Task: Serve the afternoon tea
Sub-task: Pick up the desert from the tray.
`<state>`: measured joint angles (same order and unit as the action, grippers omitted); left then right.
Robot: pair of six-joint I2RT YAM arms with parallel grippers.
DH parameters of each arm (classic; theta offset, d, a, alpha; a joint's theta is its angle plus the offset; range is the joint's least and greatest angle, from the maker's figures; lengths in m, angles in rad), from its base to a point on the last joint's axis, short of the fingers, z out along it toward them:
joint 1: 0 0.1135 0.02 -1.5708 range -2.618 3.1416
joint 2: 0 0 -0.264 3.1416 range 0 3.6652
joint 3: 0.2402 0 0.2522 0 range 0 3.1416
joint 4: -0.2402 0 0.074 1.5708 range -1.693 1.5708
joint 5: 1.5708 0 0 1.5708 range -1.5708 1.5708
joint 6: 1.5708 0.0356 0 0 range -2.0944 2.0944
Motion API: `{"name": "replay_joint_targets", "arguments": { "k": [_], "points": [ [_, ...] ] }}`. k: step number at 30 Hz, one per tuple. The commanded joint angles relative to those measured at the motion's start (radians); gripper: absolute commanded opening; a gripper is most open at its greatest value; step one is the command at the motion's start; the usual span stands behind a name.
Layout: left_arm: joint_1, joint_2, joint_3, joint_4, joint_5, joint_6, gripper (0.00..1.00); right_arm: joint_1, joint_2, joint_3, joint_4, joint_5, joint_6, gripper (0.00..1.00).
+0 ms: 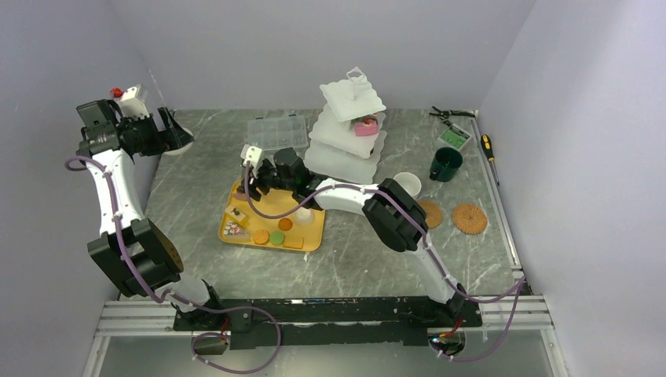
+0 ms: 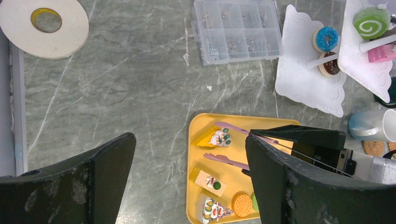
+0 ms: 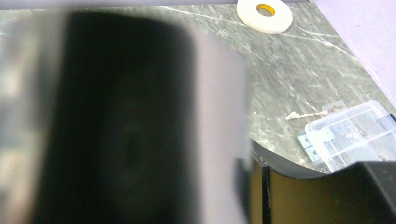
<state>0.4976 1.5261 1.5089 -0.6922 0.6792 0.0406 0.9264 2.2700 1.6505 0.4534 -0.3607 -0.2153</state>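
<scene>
A yellow tray [image 2: 198, 122] holds cake slices [image 2: 215, 137] and round biscuits [image 1: 269, 236]. My right gripper [image 1: 261, 174] hangs over the tray's far left corner, part open around the pink tongs [image 2: 229, 161]. The tongs' arms are spread, with a yellow cake slice lying between their tips. The white three-tier stand [image 1: 349, 129] carries donuts [image 2: 325, 38], a green swirl cake [image 2: 371, 21] and a pink piece [image 1: 365, 127]. My left gripper [image 2: 190, 137] is open and empty, raised high at the far left. A white mug [image 1: 407, 183], a dark-green mug [image 1: 445, 163] and cork coasters [image 1: 470, 218] sit to the right.
A clear compartment box [image 2: 238, 30] lies behind the tray. A roll of white tape [image 2: 44, 21] sits at the far left corner. Pliers [image 1: 449, 115], a tag [image 1: 454, 137] and a screwdriver [image 1: 488, 148] lie at the far right edge.
</scene>
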Motion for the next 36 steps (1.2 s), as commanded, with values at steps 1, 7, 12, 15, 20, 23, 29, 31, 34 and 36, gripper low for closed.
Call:
{"name": "replay_joint_targets", "arguments": {
  "k": [1,7,12,15,20,23,29,31,34,36],
  "points": [
    [0.014,-0.035,0.017,0.032,0.055,-0.011,0.93,0.001,0.019,0.071,-0.002,-0.051,-0.049,0.66],
    [0.020,-0.034,0.009,0.038,0.065,-0.021,0.93,0.007,0.024,0.060,-0.006,-0.031,-0.086,0.63],
    [0.027,-0.028,0.015,0.040,0.074,-0.034,0.93,0.021,0.007,0.028,-0.015,0.001,-0.132,0.51],
    [0.029,-0.029,0.012,0.043,0.084,-0.034,0.93,0.023,-0.027,-0.011,0.016,0.040,-0.119,0.41],
    [0.031,-0.035,0.016,0.047,0.084,-0.034,0.93,0.022,-0.105,-0.076,0.066,0.103,-0.102,0.37],
    [0.034,-0.040,0.018,0.049,0.093,-0.035,0.93,0.016,-0.171,-0.135,0.097,0.137,-0.083,0.36],
    [0.037,-0.044,0.009,0.058,0.103,-0.072,0.93,-0.033,-0.348,-0.309,0.161,0.218,-0.021,0.36],
    [0.036,-0.044,0.014,0.058,0.101,-0.071,0.93,-0.048,-0.407,-0.381,0.186,0.264,-0.024,0.35],
    [0.039,-0.044,0.019,0.057,0.101,-0.070,0.93,-0.065,-0.491,-0.492,0.225,0.346,-0.018,0.35],
    [0.042,-0.047,0.017,0.060,0.109,-0.072,0.93,-0.077,-0.543,-0.573,0.250,0.410,-0.015,0.34]
  ]
}}
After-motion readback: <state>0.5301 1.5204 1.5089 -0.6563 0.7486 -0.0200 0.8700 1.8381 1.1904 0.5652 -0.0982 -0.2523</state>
